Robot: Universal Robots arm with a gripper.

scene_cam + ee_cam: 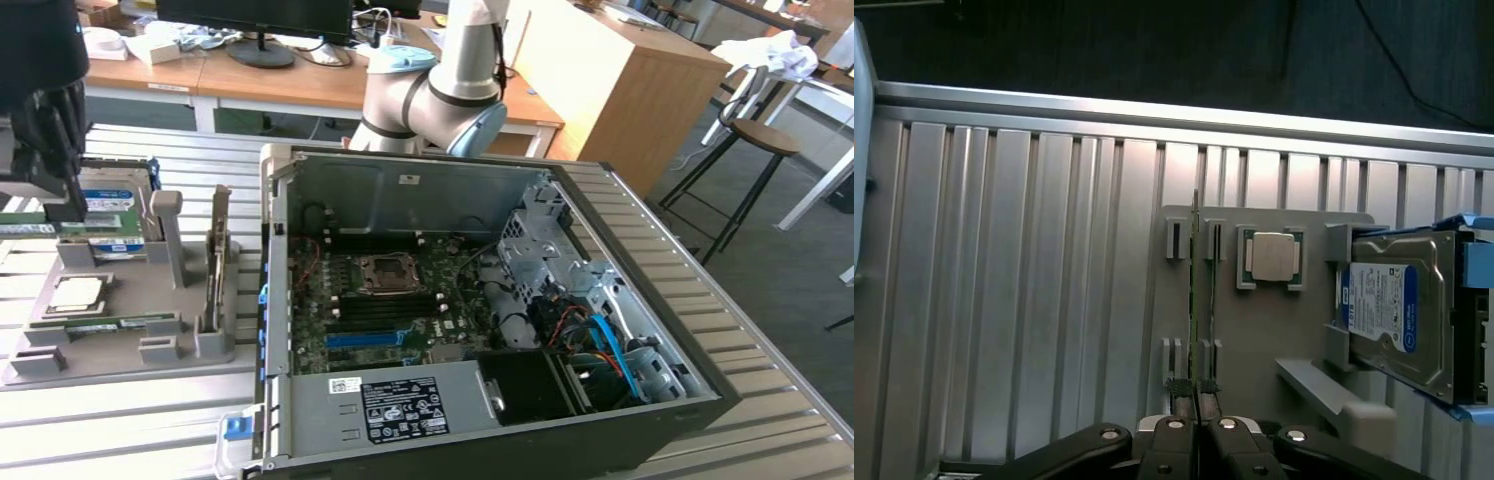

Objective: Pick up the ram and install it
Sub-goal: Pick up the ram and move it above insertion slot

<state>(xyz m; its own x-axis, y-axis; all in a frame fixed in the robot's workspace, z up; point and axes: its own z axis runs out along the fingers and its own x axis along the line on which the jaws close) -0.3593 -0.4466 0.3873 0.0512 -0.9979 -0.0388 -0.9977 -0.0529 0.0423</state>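
The hand (pixel 1195 388) is clamped on the ram (pixel 1195 290), already lifted clear of its grey holder (pixel 1254 340).

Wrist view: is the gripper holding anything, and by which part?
The gripper is shut on the ram, pinching its two flat faces; where along its length is hidden.
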